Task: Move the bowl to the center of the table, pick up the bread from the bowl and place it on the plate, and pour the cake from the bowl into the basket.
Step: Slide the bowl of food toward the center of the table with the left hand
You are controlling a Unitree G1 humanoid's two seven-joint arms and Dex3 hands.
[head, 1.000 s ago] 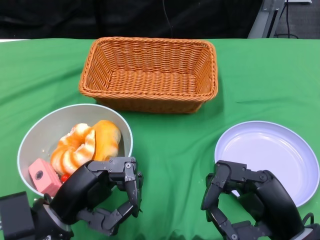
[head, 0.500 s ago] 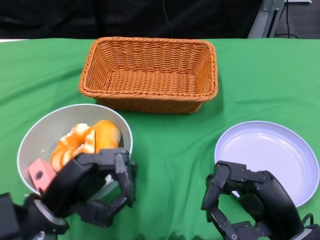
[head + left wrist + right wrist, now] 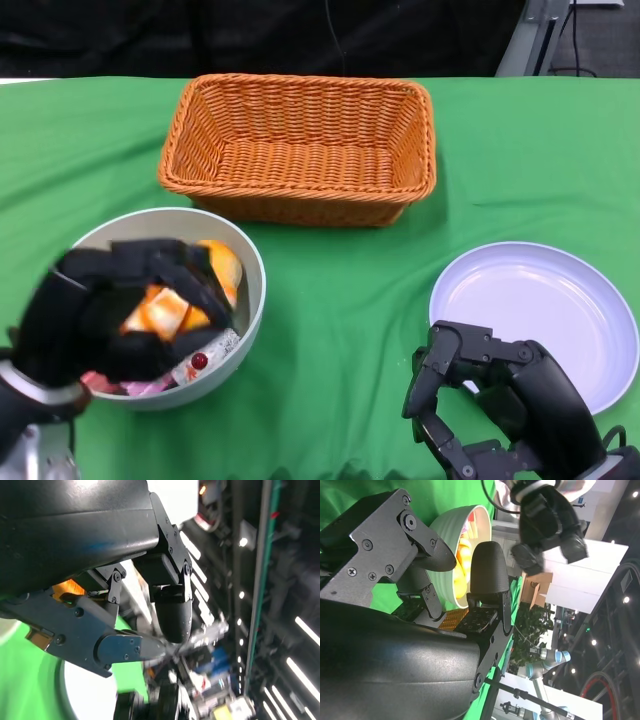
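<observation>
Item: bowl (image 3: pixel 252 262), pale, set on green tabletop (image 3: pixel 340 300) at robot's left-front, well off centre. Contents: bread (image 3: pixel 222 265) (orange-gold, partly hidden), cake (image 3: pixel 160 380) (pink, seen only as slivers under the hand).

Left hand (image 3: pixel 118 308): positioned directly over bowl interior, fingers opening above the pastry area. Image blurred; whether anything is gripped cannot be told.

Right hand (image 3: pixel 490 400): resting low at near edge, beside plate (image 3: pixel 590 300), fingers curled in, nothing seen held.

Key relation: bowl lies under and at the left hand, far side of table from right hand; left hand is clearly the nearer. Table centre lies to the bowl's right, approx. in front of basket (image 3: pixel 300 145), between bowl and plate. Judged: bowl shift to be made rightward, by left hand. Plate lies well apart from bowl; basket just beyond bowl's far rim.
</observation>
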